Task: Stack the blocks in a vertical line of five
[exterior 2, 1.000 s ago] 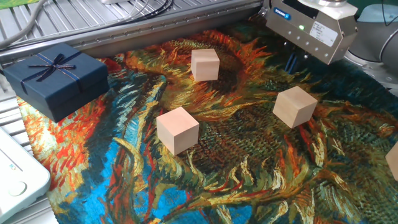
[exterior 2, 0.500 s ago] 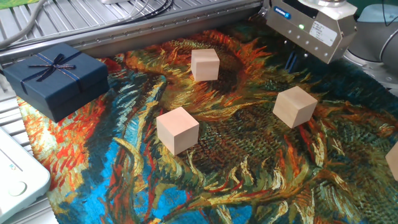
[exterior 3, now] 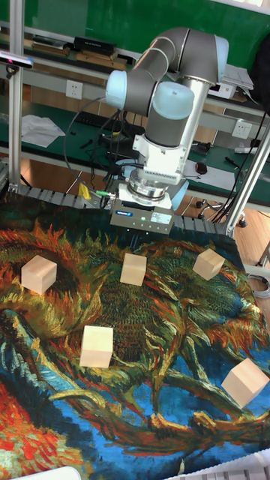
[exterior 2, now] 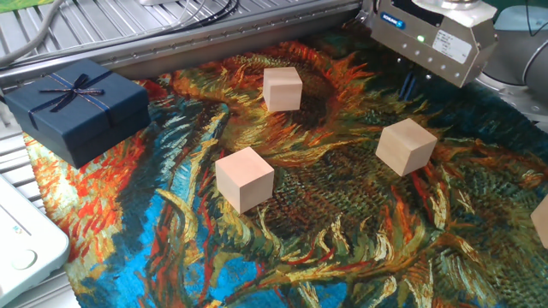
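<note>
Five pale wooden blocks lie apart on the painted cloth, none on top of another. In the tall fixed view they are at the left [exterior 3: 39, 274], front left [exterior 3: 97, 346], middle [exterior 3: 133, 268], back right [exterior 3: 208, 263] and front right [exterior 3: 245, 381]. The fixed view shows three whole blocks [exterior 2: 282, 88] [exterior 2: 244, 178] [exterior 2: 406, 146] and a corner of another [exterior 2: 541, 218] at the right edge. My gripper [exterior 2: 408, 84] [exterior 3: 135, 241] hangs just above and behind the middle block, its dark fingers close together and holding nothing.
A dark blue gift box [exterior 2: 75, 105] with a ribbon sits at the cloth's left end. A white device [exterior 2: 21, 239] lies at the front left corner. A metal rail [exterior 2: 214, 38] runs along the back of the cloth [exterior 2: 342, 222].
The gripper has drifted slightly right and up in the fixed view. The blocks have not moved.
</note>
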Controlling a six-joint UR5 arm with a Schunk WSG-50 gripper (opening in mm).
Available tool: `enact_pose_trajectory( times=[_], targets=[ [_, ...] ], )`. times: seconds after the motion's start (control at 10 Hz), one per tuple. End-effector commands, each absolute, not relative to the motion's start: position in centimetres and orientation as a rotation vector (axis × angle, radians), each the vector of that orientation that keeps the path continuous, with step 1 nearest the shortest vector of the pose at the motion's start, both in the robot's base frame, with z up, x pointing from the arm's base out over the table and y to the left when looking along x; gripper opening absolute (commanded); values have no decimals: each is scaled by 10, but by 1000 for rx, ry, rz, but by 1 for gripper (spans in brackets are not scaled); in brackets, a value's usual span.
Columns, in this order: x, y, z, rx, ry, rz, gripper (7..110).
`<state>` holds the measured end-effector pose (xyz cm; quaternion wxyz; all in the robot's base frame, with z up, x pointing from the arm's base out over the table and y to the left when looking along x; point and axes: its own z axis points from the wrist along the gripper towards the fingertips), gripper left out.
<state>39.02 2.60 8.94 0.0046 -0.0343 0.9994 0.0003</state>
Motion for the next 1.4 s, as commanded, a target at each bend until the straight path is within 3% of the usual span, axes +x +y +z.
enact_pose_trajectory(
  times=[0.0, 0.1, 0.2, 0.5, 0.6, 0.9, 1.3],
  targets=[
    [392, 50, 38, -123, 3103, 227, 7],
    [386, 38, 30, -111, 3107, 177, 7],
    [379, 27, 31, -118, 3122, 130, 44],
    [372, 24, 80, -147, 3149, 75, 44],
    [379, 38, 84, -90, 3139, 112, 88],
    [394, 69, 90, 17, 3111, 150, 88],
    [381, 29, 33, -23, 3142, -68, 88]
  ],
)
